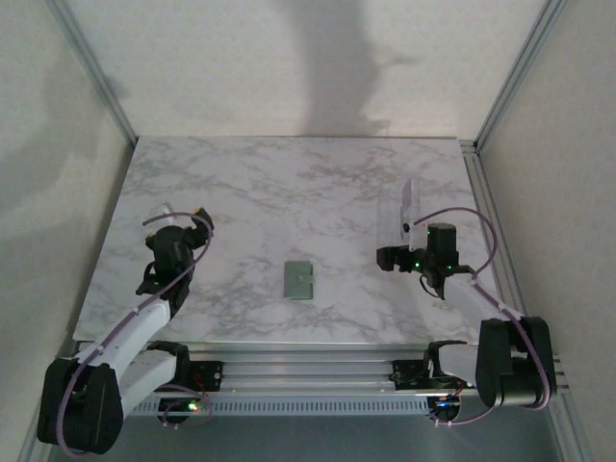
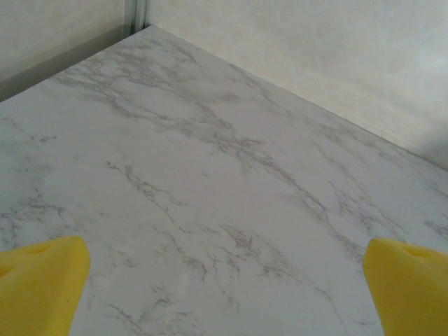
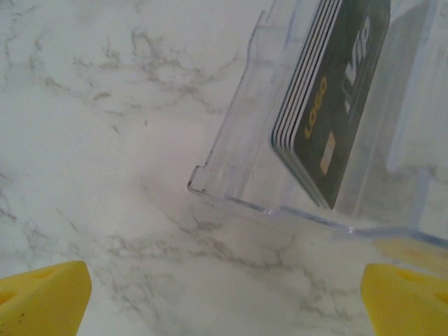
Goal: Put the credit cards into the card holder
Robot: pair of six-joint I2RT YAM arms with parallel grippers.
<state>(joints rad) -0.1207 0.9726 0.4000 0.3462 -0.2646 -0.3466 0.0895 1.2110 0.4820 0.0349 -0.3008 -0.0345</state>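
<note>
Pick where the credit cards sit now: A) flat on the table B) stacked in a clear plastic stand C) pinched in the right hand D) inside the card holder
B: the right wrist view shows the credit cards stacked on edge inside the clear plastic stand, and the top view shows the card holder lying well apart from it.

card holder (image 1: 300,280) central, credit cards (image 3: 337,98) behind, right

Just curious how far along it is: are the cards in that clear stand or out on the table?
In: a stack of dark cards leans inside the clear stand.
</note>
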